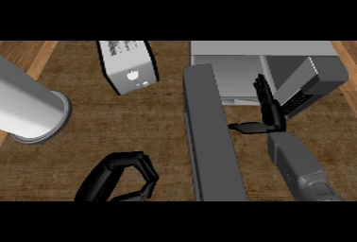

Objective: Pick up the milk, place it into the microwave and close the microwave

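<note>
Milk: white upright rectangular milk carton [127,66] at 11 o'clock, outside the grey box microwave [293,64] | right hand [268,106] fingers straight, empty, by dark open door [209,132] | left hand [122,182] curled, empty | you'd likely find it light, stiff, slick: grasp its flat sides mid-height.

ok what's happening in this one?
The milk carton stands on the wooden counter, held by neither hand. The microwave sits at top right with its door swung open toward the robot. The right hand is open, fingers straight, in front of the microwave's opening. The left hand is curled, holding nothing, near the bottom edge. A grey cylinder stands at left.
</note>
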You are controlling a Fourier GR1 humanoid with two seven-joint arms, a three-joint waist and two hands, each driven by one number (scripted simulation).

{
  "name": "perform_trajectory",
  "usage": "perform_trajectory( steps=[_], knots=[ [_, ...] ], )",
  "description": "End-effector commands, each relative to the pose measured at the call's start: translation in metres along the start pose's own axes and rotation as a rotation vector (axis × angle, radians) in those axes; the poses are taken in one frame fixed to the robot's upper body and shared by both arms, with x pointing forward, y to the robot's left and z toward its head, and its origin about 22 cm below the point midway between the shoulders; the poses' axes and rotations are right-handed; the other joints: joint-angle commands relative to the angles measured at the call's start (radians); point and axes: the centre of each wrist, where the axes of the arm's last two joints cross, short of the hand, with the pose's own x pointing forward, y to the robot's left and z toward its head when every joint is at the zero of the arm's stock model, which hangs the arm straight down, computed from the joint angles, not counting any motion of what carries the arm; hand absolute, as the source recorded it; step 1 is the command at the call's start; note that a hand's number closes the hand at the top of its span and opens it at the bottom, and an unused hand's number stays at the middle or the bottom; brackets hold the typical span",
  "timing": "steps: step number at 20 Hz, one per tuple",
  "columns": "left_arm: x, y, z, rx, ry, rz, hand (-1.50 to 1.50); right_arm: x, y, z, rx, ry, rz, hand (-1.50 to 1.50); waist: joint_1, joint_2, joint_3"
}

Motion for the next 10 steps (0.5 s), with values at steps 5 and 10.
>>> perform_trajectory(
  steps=[5,10],
  knots=[
    [-0.027,-0.010,-0.038,-0.057,0.052,-0.109,1.50,-0.012,-0.025,0.041,0.043,-0.022,-0.022,-1.50,-0.030,-0.009,-0.002],
    [-0.044,-0.037,-0.052,-0.210,0.149,-0.110,1.50,-0.010,-0.018,0.056,0.082,-0.021,-0.024,-1.50,-0.058,-0.015,-0.004]
  ],
)
